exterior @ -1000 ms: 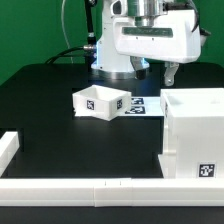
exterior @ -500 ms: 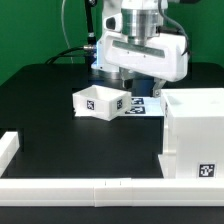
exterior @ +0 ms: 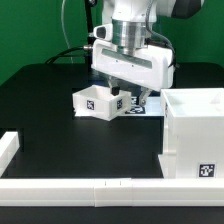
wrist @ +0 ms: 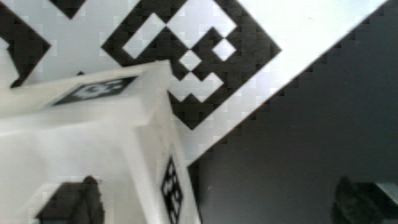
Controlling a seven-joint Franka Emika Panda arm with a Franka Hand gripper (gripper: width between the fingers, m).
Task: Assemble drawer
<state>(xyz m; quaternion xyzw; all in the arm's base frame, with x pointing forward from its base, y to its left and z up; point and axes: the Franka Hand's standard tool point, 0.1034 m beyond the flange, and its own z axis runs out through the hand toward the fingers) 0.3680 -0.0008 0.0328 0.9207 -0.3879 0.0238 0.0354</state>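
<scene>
White plastic tray [exterior: 98,101], loose, lying at 9 o'clock of housing [exterior: 195,135]; not inserted. One gripper [exterior: 128,98] over tray's wall, jaws wide apart, holding nothing. Assembly judged barely begun.

White arm [exterior: 135,15], boxy end effector [exterior: 132,100] (dark fingers [exterior: 117,98])
</scene>
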